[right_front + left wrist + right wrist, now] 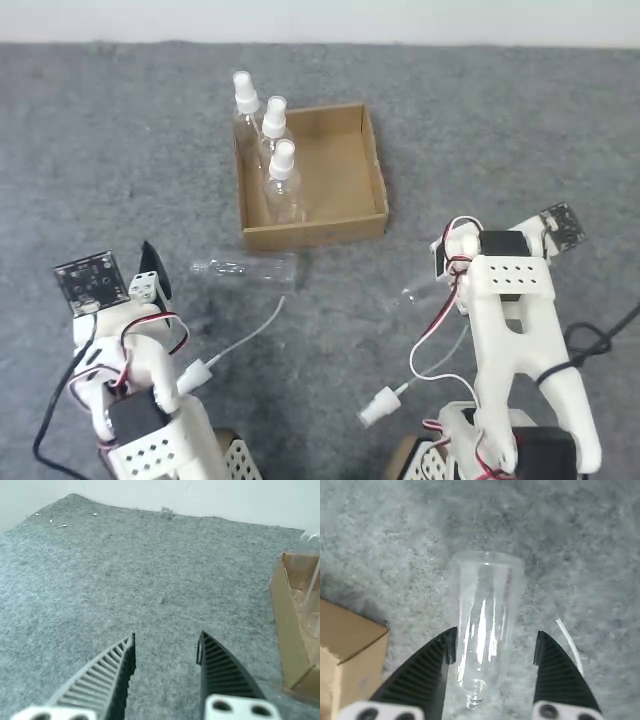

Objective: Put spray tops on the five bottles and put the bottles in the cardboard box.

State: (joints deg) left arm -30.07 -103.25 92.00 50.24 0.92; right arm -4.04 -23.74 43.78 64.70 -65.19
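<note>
Three clear bottles with white spray tops (pixel 276 125) stand along the left wall of the cardboard box (pixel 350 165). A bare bottle (pixel 245 268) lies on the carpet in front of the box. A second bare bottle (pixel 482 625) lies on its side between the fingers of my open right gripper (pixel 496 632), neck toward the wrist; the fingers are not touching it. From above this bottle (pixel 420 291) pokes out left of the right gripper (pixel 446 268). Two loose spray tops with tubes (pixel 195 376) (pixel 380 407) lie near the arm bases. My left gripper (pixel 167 637) hangs open over bare carpet.
The box's near right corner (pixel 350 640) sits close beside the right gripper, and its side wall (pixel 287 625) lies off to one side of the left gripper. A thin white tube (pixel 568 641) lies by the right finger. Grey carpet covers the table.
</note>
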